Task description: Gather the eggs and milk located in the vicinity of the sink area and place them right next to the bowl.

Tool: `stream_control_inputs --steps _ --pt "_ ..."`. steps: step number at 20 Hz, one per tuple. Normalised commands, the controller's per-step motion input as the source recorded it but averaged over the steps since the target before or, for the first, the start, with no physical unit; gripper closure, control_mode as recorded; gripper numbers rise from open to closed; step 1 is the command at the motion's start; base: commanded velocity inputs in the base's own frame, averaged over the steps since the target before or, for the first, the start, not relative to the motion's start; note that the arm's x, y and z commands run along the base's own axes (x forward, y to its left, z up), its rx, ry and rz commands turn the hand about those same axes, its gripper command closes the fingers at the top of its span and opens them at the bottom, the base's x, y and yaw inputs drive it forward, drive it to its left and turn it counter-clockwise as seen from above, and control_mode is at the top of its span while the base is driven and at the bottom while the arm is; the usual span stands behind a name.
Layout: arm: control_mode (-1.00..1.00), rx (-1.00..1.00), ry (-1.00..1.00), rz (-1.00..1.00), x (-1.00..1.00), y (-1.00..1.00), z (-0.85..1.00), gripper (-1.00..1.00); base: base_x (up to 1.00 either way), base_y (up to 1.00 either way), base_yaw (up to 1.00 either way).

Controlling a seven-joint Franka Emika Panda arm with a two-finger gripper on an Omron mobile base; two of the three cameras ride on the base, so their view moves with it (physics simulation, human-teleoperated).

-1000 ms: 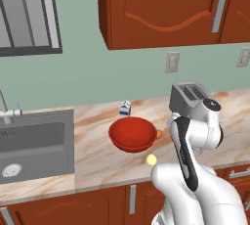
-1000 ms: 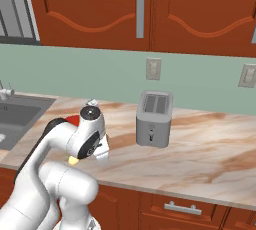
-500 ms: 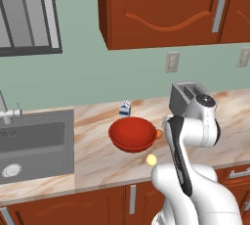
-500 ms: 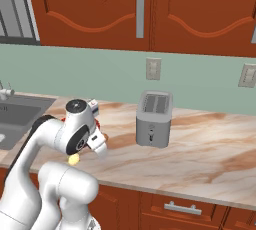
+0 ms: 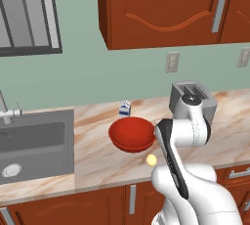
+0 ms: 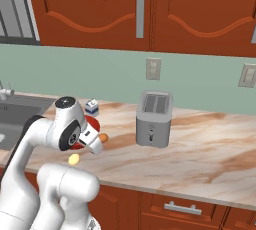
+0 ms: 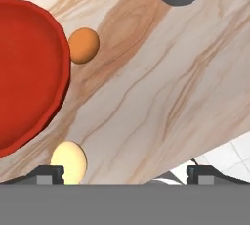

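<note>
With its jaws spread wide and holding nothing, the pincer [image 7: 125, 172] hangs over the counter [image 7: 161, 97]. Bowl [image 7: 27, 72] sits to its left in the hand view, orange egg [image 7: 83, 45] just beside the rim, pale egg [image 7: 69, 162] by the left fingertip. Milk [image 5: 125, 108] stands behind the bowl — sink [image 5: 34, 143] well apart.
</note>
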Motion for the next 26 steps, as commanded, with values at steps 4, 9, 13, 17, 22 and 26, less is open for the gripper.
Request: stream_control_inputs --steps 4,9,13,17,22,26 --pt "-1.0 0.0 0.02 0.24 -0.13 0.34 -0.15 -1.0 0.0 0.0 0.0" --pt "-1.0 -0.01 0.07 0.26 -0.1 0.25 -0.01 -1.0 0.0 0.0 0.0" --pt "-1.0 -0.03 0.08 0.24 -0.05 0.34 -0.04 -1.0 0.0 0.0 0.0" --pt "-1.0 -0.03 0.11 0.16 0.0 0.43 -0.03 -1.0 0.0 0.0 0.0" --pt "-1.0 -0.04 0.01 0.0 0.0 0.32 -0.09 -1.0 0.0 0.0 0.0" --pt "-1.0 -0.08 -0.08 0.0 0.06 0.19 -0.11 -1.0 0.0 0.0 0.0"
